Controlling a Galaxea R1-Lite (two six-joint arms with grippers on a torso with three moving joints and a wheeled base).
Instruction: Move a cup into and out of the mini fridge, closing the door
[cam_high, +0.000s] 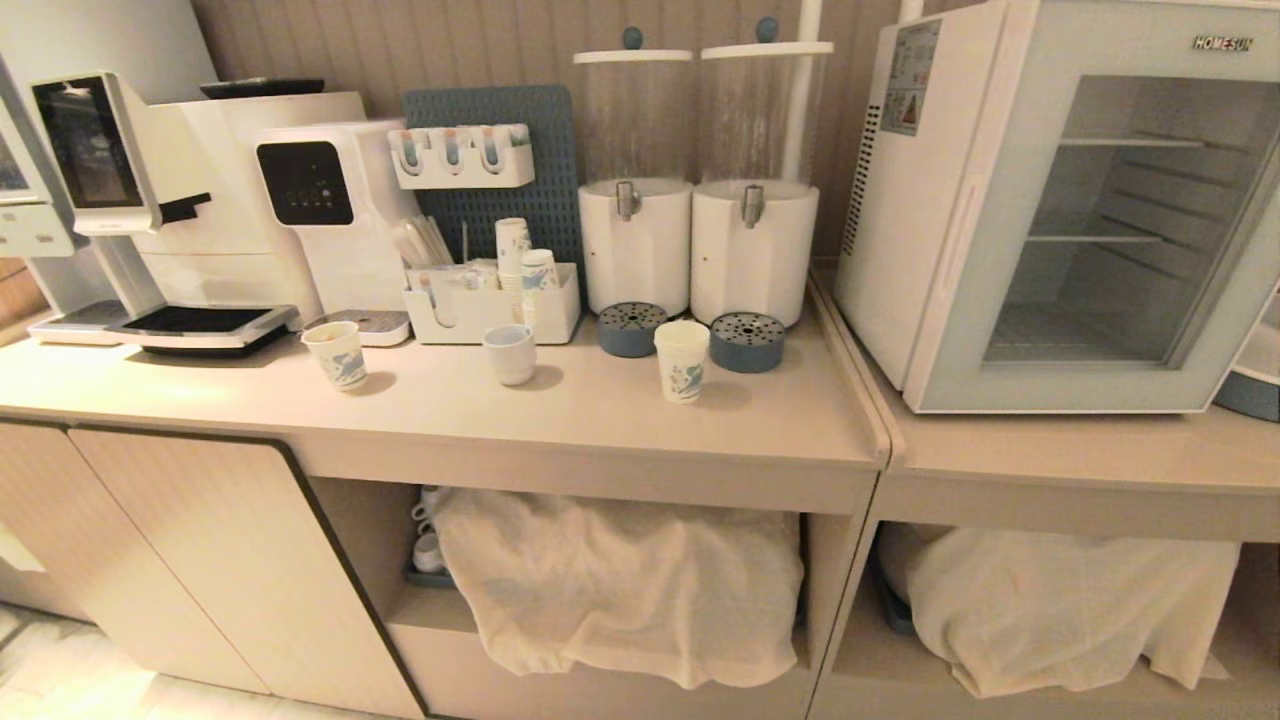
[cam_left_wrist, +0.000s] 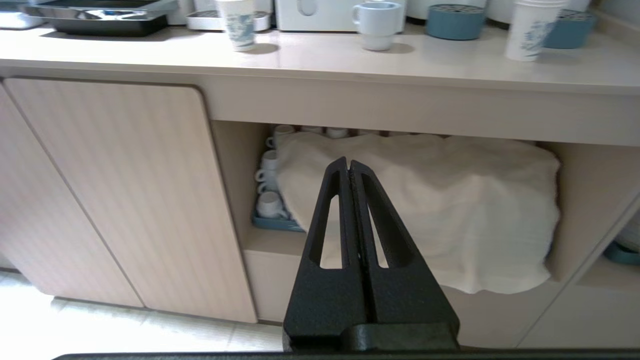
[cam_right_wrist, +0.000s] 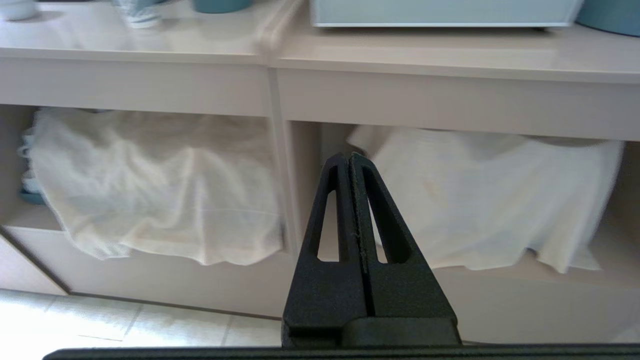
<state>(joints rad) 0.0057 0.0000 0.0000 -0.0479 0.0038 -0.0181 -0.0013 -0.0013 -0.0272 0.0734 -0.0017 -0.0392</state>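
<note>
A beige worktop runs along a ribbed panelled wall, above a closed cabinet door, open shelves and pale tiled floor.

The smooth beige bench has a soft sheen; the white boxy mini fridge looks glossy plastic with a glass-windowed door; rumpled cream cloth below.

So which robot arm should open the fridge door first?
Probably the right. The right gripper hangs shut below the counter, just under the mini fridge, whose door is closed. The left gripper, also shut, points at the shelf further left, nearer the cup.
</note>
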